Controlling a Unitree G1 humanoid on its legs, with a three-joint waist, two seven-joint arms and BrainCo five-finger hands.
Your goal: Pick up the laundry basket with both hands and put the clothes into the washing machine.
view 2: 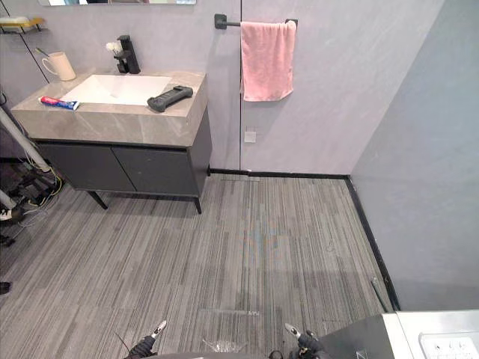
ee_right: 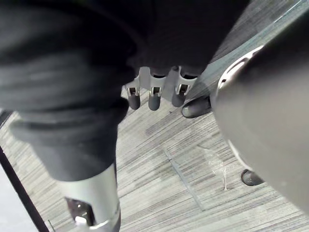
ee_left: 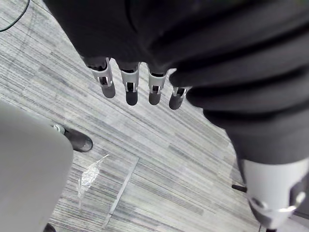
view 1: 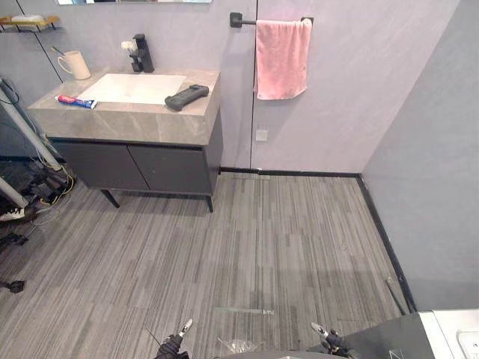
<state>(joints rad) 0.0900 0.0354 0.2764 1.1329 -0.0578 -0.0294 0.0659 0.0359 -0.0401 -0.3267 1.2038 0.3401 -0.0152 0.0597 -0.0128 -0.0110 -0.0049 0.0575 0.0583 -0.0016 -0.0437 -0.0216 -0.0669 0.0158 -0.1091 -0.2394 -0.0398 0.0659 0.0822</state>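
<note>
"Grey plank floor. What is the condition of the hands?"
"Left hand: fingers straight and apart, nothing held. Right hand: the same. Both hang low at the near edge."
"Where is the washing machine?"
"Washing machine: near right corner, white top, just right of the right hand. Vanity far left; pink towel on the far wall."

Light is soft and even across the room, bright on the pale wall and brightest on the white sink; shadow pools beneath the vanity; the pink towel casts a faint shadow; the grey floor carries a dull sheen.
</note>
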